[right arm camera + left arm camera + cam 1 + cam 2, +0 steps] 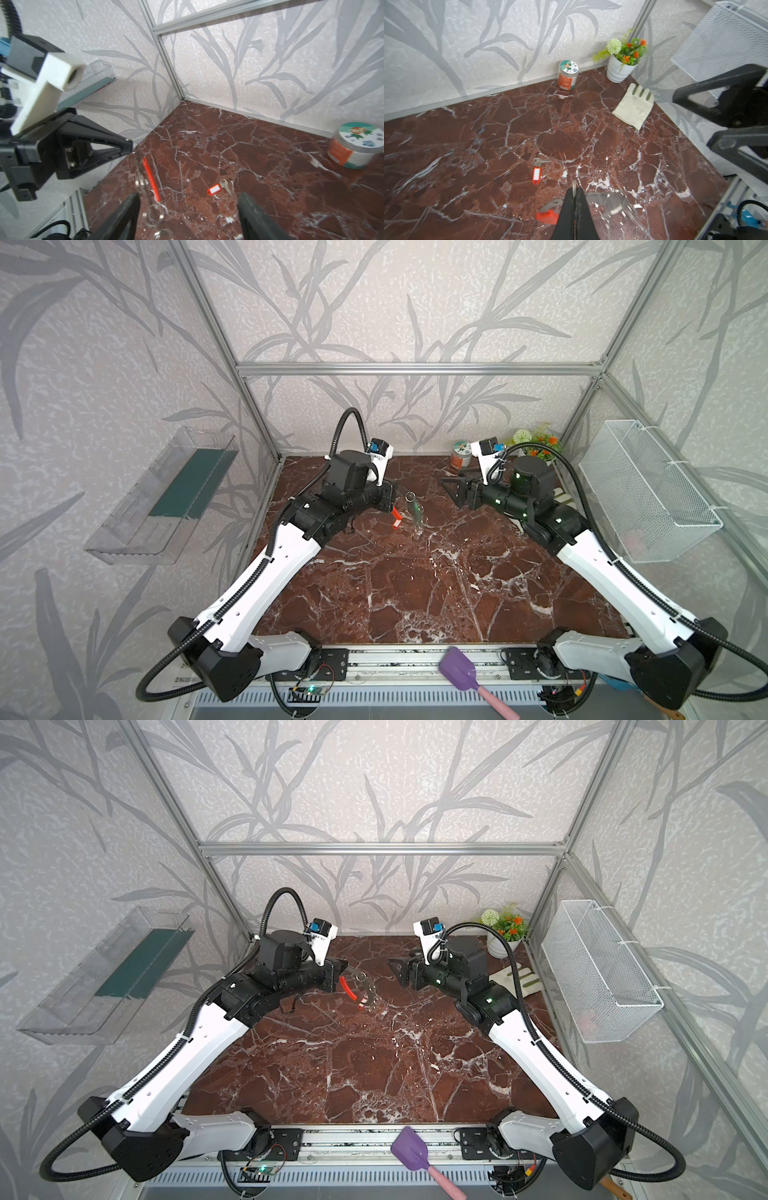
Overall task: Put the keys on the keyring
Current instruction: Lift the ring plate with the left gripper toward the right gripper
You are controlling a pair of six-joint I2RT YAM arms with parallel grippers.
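Your left gripper (574, 194) is clenched on the keyring (368, 996), held left of centre in a top view. Your right gripper (189, 218) gapes, empty, with the keys (214, 189) flat on the bench (374, 1073) before it. A second grip looks to be in hand: stay high and take hold of the keyring.

In both top views, looks steeply down from high above the near edge of the tabletop (415, 593) toward the far wall, far enough off to take in the whole tabletop, both arms and the side walls; nearly the same scene, shifted slightly sideways. In the left wrist view, looks low and close over the left gripper (574, 192) toward the far right corner. In the right wrist view, looks past the right gripper (188, 197) toward the far left corner. Common to both wrist views: mid-tabletop with the red key tag (536, 175), and the jar (568, 74) at the far edge.
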